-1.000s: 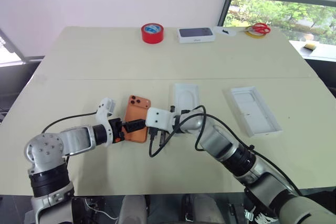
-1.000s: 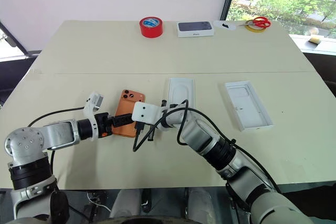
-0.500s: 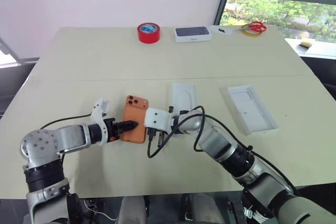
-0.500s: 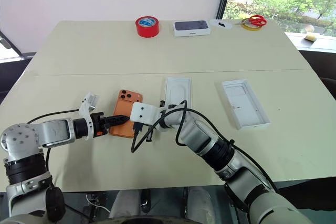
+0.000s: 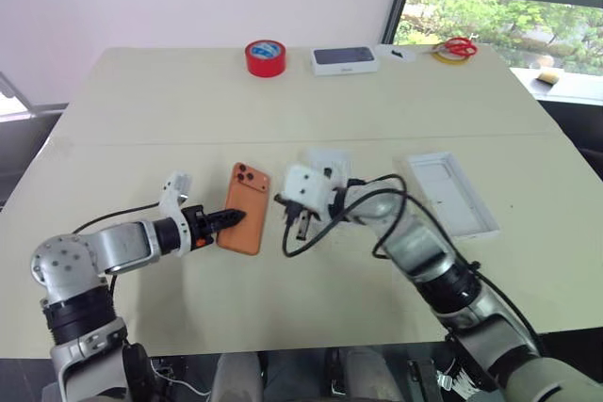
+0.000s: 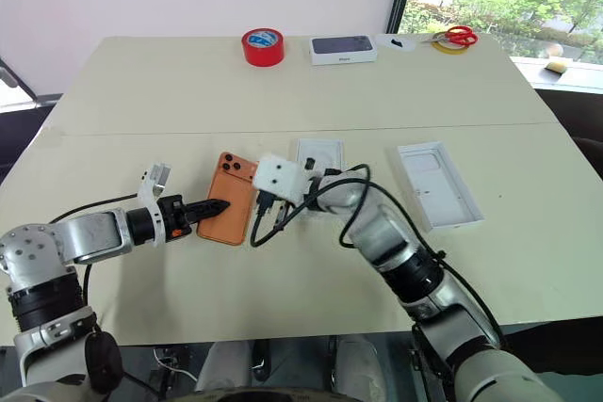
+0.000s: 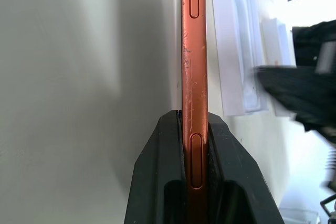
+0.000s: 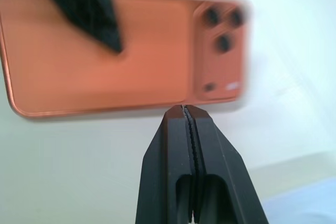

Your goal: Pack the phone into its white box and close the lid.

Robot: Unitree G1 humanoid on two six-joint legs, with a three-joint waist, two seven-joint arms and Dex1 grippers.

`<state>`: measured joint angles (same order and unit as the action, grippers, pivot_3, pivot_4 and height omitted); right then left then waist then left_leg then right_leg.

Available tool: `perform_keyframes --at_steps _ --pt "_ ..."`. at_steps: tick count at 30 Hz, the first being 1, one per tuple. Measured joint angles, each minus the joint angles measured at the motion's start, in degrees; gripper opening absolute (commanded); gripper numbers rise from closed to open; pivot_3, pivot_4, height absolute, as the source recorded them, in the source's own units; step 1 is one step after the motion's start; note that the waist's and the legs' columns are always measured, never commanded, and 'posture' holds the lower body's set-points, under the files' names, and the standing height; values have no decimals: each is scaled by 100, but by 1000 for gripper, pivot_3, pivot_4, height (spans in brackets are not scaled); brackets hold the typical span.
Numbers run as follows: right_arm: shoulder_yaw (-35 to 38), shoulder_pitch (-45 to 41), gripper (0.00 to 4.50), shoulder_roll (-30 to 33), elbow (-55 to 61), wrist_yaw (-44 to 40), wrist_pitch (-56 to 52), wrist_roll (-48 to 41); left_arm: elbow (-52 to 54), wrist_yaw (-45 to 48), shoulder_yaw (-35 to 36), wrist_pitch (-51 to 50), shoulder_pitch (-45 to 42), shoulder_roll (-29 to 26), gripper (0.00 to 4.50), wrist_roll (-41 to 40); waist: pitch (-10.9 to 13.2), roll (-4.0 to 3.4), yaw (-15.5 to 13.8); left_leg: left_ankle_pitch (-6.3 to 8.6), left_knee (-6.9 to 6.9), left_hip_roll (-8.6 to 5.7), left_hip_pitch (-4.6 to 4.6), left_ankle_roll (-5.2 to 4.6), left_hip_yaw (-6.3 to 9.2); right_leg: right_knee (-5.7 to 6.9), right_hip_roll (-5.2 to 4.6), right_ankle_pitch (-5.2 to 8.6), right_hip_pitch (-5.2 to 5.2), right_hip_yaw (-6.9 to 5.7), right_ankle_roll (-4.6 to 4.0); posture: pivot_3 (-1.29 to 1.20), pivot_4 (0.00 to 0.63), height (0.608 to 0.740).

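While the two arms meet near the middle of the table (image 5: 141, 110), things stand thus:

Left gripper (image 5: 233, 218): its two black fingers (image 7: 170, 171) are clamped on the long edge of the phone, one on each face, in the left wrist view.
Phone (image 5: 246, 220): orange, back up with three dark lenses at its far corner, held just above the table left of centre.
Right gripper (image 8: 188, 113): fingers pressed together on nothing, tips just beside the phone's other long edge.
White open box: partly hidden behind the right wrist, just right of the phone.
White tray with moulded inside (image 5: 450, 194): lies well right of the phone.
Far edge: red tape roll (image 5: 264, 57), dark-topped white box (image 5: 344, 60), red-handled scissors (image 5: 458, 46).
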<state>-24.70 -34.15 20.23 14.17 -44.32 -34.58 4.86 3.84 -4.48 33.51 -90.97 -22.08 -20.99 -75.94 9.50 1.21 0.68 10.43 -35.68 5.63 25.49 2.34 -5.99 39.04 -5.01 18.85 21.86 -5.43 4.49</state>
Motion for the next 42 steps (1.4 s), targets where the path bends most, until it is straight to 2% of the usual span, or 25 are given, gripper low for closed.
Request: perform_keyframes --at_steps 4,8,12,14,17,23,42 --pt "758 506 0 394 619 -141 127 -508 -115 -726 76 705 -99 442 9 -841 10 17 -62 1 -4 -4 12 -2 5 -5 -6 -1 0 0 1 0 150 730" --pt "1671 959 0 967 869 -346 117 -1017 -45 -1401 -288 1530 -365 962 9 -1363 11 19 -145 1 -4 -8 8 -4 2 -11 -5 -1 -7 -1 1 0 150 730" --pt "2508 1683 0 1583 914 -467 120 -1333 -141 -1753 -1084 2053 -599 1670 9 -1163 12 21 -179 7 -6 -15 9 -14 -5 -49 -3 -2 -28 -7 2 0 150 730" --pt "2882 2038 0 1872 922 -432 125 -1388 -503 -1720 -1507 2293 -875 2005 9 -789 13 22 -172 8 -7 -17 8 -15 -3 -57 0 -3 -34 -12 2 0 150 730" --pt "3192 2326 0 2005 934 -353 119 -1450 -919 -1607 -1874 2497 -1125 2200 9 -388 14 20 -101 7 2 -13 -2 -15 -5 -59 6 -3 -34 -9 2 0 150 730" --pt "3243 2592 0 2014 1165 -96 70 -1529 -1482 -1251 -2248 2522 -1258 2297 9 287 17 14 -125 4 12 -6 -2 -10 0 -60 19 -2 -29 -10 1 0 150 730" --pt "3250 2685 0 2145 1274 -51 59 -1996 -1734 -746 -2104 2483 -1444 2453 9 838 17 15 -148 4 9 -8 -1 -10 1 -74 16 -3 -38 -11 2 0 150 730"
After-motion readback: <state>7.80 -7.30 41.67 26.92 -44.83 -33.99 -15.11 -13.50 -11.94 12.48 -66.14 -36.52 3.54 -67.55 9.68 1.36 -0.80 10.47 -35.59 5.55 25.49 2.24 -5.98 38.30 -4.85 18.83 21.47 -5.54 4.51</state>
